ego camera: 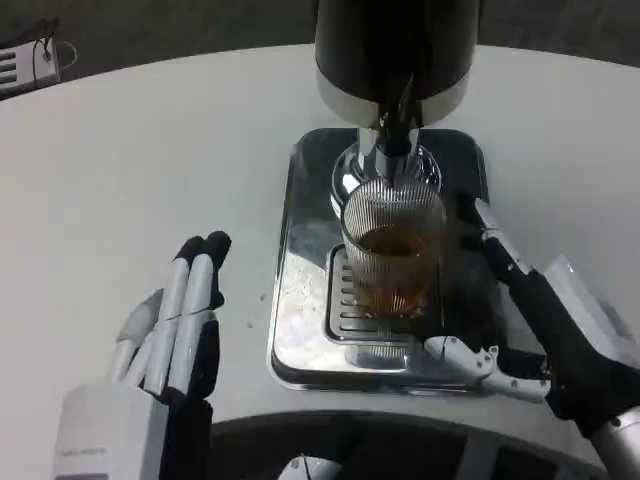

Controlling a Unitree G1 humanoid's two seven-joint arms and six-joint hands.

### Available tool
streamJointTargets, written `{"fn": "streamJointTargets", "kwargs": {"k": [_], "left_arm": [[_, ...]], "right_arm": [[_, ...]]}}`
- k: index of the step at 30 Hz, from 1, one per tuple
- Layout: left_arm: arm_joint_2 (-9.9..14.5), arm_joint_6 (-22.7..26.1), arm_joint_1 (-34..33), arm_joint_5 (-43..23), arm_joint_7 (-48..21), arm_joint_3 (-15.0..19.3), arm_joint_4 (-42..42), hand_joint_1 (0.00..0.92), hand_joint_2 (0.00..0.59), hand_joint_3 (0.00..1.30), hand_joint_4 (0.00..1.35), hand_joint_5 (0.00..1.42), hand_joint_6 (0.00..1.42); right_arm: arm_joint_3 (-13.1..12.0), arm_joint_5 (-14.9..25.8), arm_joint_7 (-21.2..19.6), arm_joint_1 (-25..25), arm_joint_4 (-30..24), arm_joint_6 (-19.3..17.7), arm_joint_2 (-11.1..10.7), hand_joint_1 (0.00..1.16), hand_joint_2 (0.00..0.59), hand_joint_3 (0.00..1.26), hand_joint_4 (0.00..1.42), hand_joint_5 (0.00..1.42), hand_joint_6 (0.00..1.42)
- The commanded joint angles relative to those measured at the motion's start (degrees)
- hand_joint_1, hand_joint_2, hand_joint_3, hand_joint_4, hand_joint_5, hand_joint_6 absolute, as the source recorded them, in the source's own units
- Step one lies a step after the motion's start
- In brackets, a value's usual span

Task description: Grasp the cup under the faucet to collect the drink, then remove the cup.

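Observation:
A ribbed clear glass cup (pixel 392 255) stands on the drip grate of the shiny metal tray (pixel 300 320), directly under the dark faucet (pixel 395 125) of the black drink dispenser (pixel 395 50). Amber drink fills its lower half. My right hand (pixel 525 320) is beside the cup on its right, fingers spread apart around it without touching the glass. My left hand (pixel 180 325) hovers over the white table left of the tray, fingers straight and open, holding nothing.
The white round table (pixel 150 170) stretches wide to the left and behind. A small white device with a cable (pixel 30 62) lies at the far left edge. The table's front rim curves just below the tray.

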Motion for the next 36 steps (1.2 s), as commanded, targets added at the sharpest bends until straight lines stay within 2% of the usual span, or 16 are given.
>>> {"fn": "streamJointTargets", "kwargs": {"k": [1, 15, 27, 36], "left_arm": [[0.78, -0.59, 1.09, 0.41, -1.26, 0.32, -0.57, 0.000, 0.140, 0.03, 0.00, 0.23, 0.12], [1.35, -1.26, 2.52, 0.50, -5.03, -1.02, -2.35, 0.000, 0.143, 0.08, 0.00, 0.23, 0.12], [1.77, -1.60, 3.99, -0.65, -6.18, 0.93, -3.89, 0.000, 0.143, 0.11, 0.00, 0.23, 0.12], [1.73, -1.96, 5.51, -1.44, -6.35, 2.32, -5.00, 0.000, 0.142, 0.12, 0.00, 0.23, 0.12]], "right_arm": [[0.85, 0.85, 0.10, -1.78, 1.95, 0.93, 0.91, 0.62, 0.224, 0.00, 0.04, 0.13, 0.27], [1.91, 2.37, -0.14, -7.02, 6.00, 3.60, 3.00, 0.65, 0.216, 0.00, 0.05, 0.13, 0.27], [3.10, 3.28, 0.04, -11.00, 8.90, 4.08, 4.71, 0.64, 0.203, 0.00, 0.05, 0.14, 0.27], [3.55, 4.09, 0.20, -11.62, 8.68, 4.86, 5.46, 0.63, 0.190, 0.00, 0.05, 0.14, 0.27]]}}
